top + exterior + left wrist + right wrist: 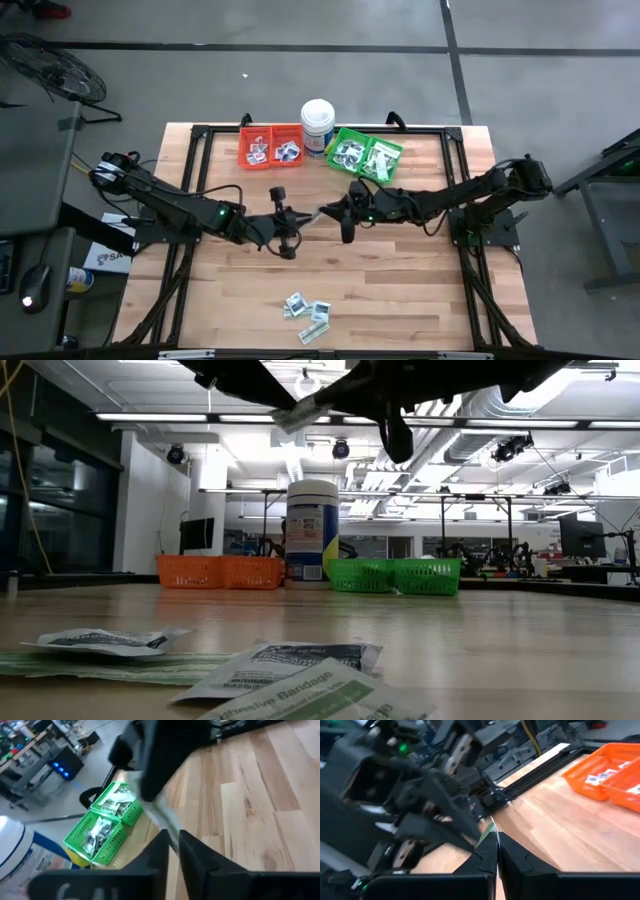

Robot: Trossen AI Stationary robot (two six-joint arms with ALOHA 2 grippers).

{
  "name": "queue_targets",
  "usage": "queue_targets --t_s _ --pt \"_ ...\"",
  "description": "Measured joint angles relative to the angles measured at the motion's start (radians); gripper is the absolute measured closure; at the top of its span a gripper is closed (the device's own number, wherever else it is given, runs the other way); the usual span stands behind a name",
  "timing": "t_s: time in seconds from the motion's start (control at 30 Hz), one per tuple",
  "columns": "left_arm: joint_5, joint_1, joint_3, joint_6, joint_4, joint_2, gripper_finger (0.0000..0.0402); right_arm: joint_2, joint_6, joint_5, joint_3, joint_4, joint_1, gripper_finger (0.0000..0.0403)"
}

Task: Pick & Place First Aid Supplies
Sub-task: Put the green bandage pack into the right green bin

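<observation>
A pale green-and-white strip packet (318, 212) hangs in the air above the middle of the table, between my two grippers. My left gripper (300, 219) reaches in from the table's left and is letting go of one end of it. My right gripper (335, 211) reaches in from the right and is shut on the other end. In the low view the strip (300, 412) shows high above the table under both dark hands. More first aid supplies (308, 312) lie flat on the wood near the table's front edge. My left gripper is letting go of the strip's near end (171, 839) with its two fingers, which come at it about level from the table's left. The strip runs on away from the fingers, lifted clear of the table. My right gripper pinches the strip's other end (491, 834) by its thin edge between the two fingers (482, 856), coming about level from the table's right. The strip stands edge-on between them, clear of the table, and reaches across to the left gripper's fingers (465, 832).
At the table's far edge stand an orange bin (270, 145) with square packets, a tall white tub (318, 125) and a green bin (365, 155) with strip packets. Bare wood lies between the bins and the loose packets (290, 670) at the front.
</observation>
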Motion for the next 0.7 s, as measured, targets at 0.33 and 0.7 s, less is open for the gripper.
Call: queue_targets --t_s 0.33,0.7 --pt "0.052 0.0 0.001 -0.019 -0.152 -0.1 0.0242 -0.077 0.041 0.025 0.0 -0.152 -0.067 0.0402" --pt "-0.019 -0.044 0.0 -0.114 -0.394 -0.282 0.0232 -0.41 0.006 0.032 0.002 -0.857 -0.31 0.0403"
